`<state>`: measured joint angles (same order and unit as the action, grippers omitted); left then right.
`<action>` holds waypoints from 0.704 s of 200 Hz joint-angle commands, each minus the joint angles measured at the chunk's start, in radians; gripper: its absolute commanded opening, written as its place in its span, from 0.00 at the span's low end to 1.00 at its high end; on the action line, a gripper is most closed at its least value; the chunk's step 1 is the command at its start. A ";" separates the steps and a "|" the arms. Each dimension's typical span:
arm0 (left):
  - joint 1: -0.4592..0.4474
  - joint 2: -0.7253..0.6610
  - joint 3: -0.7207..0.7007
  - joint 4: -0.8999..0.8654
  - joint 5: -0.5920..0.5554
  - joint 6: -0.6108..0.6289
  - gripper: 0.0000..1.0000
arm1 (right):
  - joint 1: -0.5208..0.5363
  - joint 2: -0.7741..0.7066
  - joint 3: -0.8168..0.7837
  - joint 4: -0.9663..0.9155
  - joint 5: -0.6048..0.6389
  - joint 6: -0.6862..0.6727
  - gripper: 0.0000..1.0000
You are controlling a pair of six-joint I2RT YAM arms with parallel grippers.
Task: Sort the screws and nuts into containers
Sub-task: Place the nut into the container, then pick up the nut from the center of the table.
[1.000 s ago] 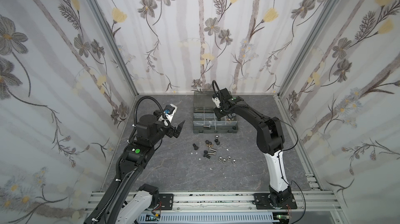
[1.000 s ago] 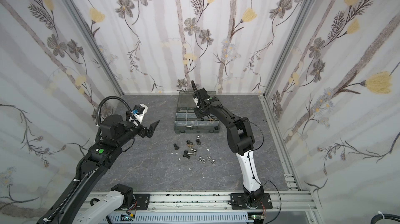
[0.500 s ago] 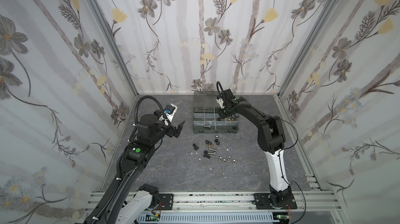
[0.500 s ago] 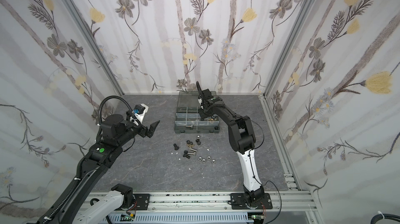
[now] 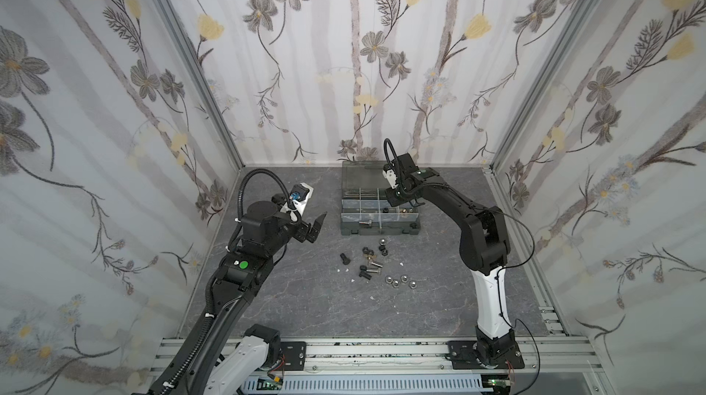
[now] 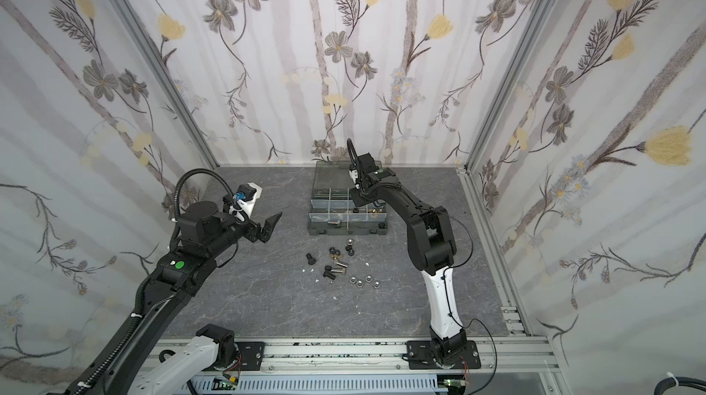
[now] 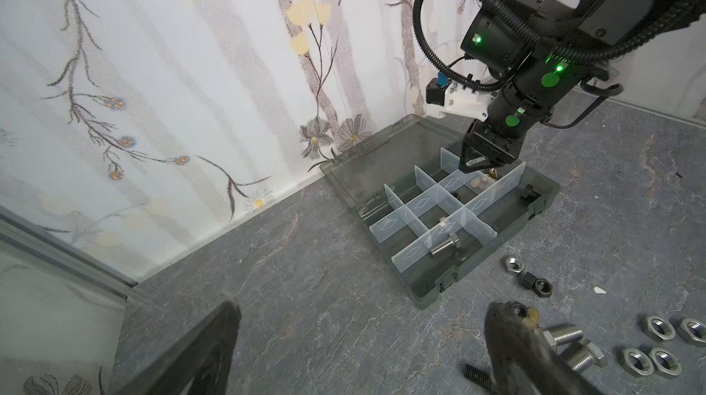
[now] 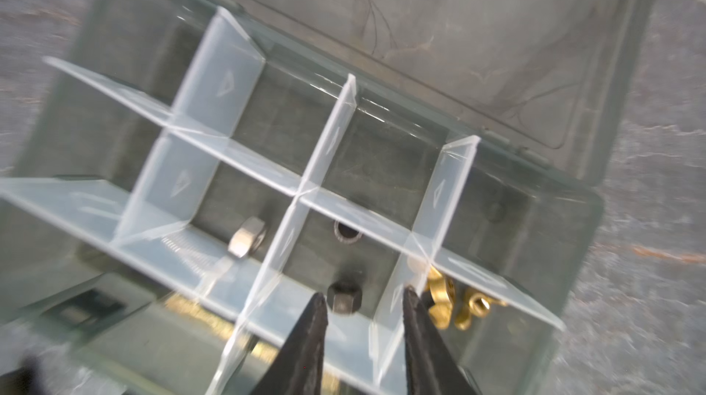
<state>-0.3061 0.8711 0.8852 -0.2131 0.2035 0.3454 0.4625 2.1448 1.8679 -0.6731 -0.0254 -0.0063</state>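
Over the organizer case (image 5: 382,232) at the twelve o'clock end of the desk (image 5: 305,309), my right pincer (image 8: 363,293) pointed down into the middle row of compartments (image 8: 382,167), its jaws parted by a narrow gap with nothing held between them. Just below the tips a black nut (image 8: 344,297) lay on a compartment floor, ungripped. Brass wing nuts (image 8: 443,297) sat in the next compartment, beyond a translucent divider (image 8: 443,190), and a silver screw (image 7: 445,246) lay in a compartment of the row along the case's six o'clock edge. The smoky lid (image 5: 361,177) lay open toward twelve o'clock. My left pincer (image 5: 316,227) hung above the desk at the case's nine o'clock, well apart from it, jaws spread wide and empty. Loose screws and nuts (image 5: 372,263) lay scattered on the desk near the case's six o'clock side: black screws, black hex nuts, one brass piece, and four silver nuts (image 5: 401,280) clustered at the pile's five o'clock.
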 commanded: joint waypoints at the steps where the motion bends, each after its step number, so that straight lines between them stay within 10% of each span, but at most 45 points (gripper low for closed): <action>1: -0.001 -0.003 0.009 0.026 -0.001 0.014 1.00 | 0.023 -0.088 -0.103 -0.026 0.021 -0.008 0.37; 75: 0.000 -0.009 0.001 0.036 0.018 0.004 1.00 | 0.190 -0.351 -0.627 0.107 -0.022 0.191 0.44; 141: 0.000 -0.020 -0.006 0.040 0.020 0.001 1.00 | 0.275 -0.285 -0.665 0.158 -0.049 0.241 0.48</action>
<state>-0.3061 0.8593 0.8833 -0.2123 0.2142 0.3439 0.7292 1.8385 1.1931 -0.5495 -0.0681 0.2035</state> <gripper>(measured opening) 0.998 0.474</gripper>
